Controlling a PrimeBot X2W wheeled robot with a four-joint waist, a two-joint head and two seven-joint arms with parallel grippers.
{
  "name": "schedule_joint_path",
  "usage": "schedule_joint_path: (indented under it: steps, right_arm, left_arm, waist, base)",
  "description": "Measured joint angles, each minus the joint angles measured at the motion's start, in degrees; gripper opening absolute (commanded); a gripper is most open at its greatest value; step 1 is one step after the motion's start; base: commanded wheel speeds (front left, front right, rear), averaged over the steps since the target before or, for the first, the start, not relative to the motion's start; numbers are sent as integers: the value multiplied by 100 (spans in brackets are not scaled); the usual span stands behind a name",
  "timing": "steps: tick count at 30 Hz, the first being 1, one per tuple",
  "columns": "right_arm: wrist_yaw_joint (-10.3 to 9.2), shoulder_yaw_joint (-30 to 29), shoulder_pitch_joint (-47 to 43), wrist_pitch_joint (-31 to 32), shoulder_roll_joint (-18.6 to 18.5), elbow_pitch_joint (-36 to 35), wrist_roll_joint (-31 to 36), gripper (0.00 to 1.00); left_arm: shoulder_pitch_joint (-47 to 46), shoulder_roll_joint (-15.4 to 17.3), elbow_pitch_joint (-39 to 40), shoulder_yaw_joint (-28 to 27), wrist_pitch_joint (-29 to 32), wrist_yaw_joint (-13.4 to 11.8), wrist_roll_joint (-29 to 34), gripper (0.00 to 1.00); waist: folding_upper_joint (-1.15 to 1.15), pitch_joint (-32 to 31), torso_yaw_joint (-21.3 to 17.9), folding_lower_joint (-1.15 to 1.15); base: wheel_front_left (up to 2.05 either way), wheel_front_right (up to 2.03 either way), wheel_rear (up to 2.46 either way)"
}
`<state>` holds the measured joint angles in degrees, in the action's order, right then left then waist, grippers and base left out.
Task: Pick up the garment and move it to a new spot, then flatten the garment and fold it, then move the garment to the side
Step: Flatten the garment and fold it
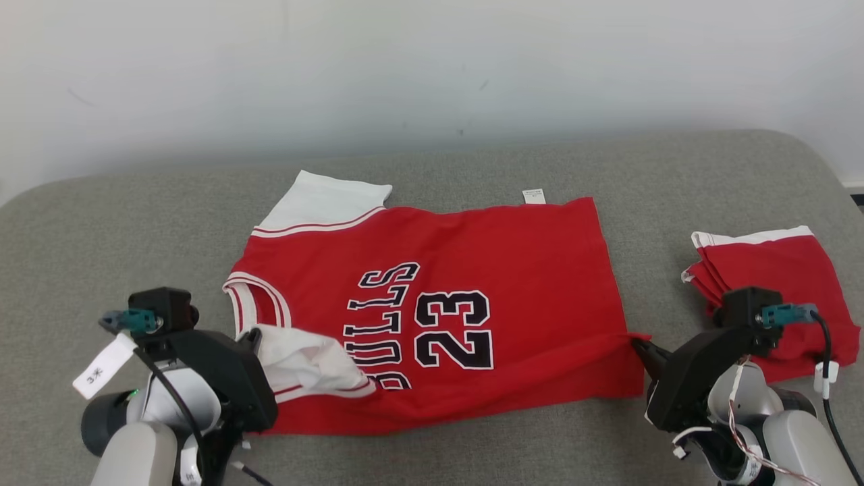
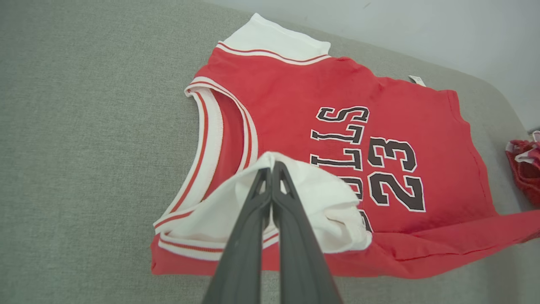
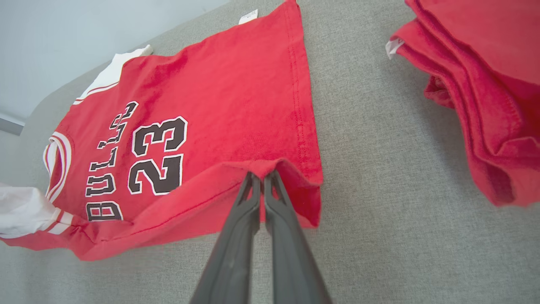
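Observation:
The garment (image 1: 472, 270) is a red jersey with white sleeves and black "BULLS 23" print, spread sideways on the grey surface, collar to the left. My left gripper (image 1: 253, 335) is shut on the near white sleeve, which is lifted over the print; in the left wrist view the gripper (image 2: 270, 166) pinches that sleeve on the garment (image 2: 379, 105). My right gripper (image 1: 638, 344) is shut on the near hem corner. In the right wrist view the gripper (image 3: 260, 175) holds a raised red fold of the garment (image 3: 236, 93).
A stack of folded red clothes (image 1: 783, 270) lies at the right, close behind my right arm, and shows as red clothes (image 3: 485, 84) in the right wrist view. The grey padded surface (image 1: 101, 229) has free room at the left and front. A pale wall stands behind.

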<state>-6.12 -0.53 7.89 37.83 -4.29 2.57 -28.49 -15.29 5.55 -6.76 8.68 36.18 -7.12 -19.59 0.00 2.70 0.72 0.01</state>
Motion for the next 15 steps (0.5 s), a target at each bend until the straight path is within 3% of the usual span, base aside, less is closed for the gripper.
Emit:
schedule_joint_path:
  steps: [15]
  right_arm:
    - [-43,-47,935,-57,2,1000,36,0]
  left_arm:
    - [-977,-43,-773,124,-399,16,102,0]
  waist:
    - [0,511,-39,0]
  base:
    - [0,0,0]
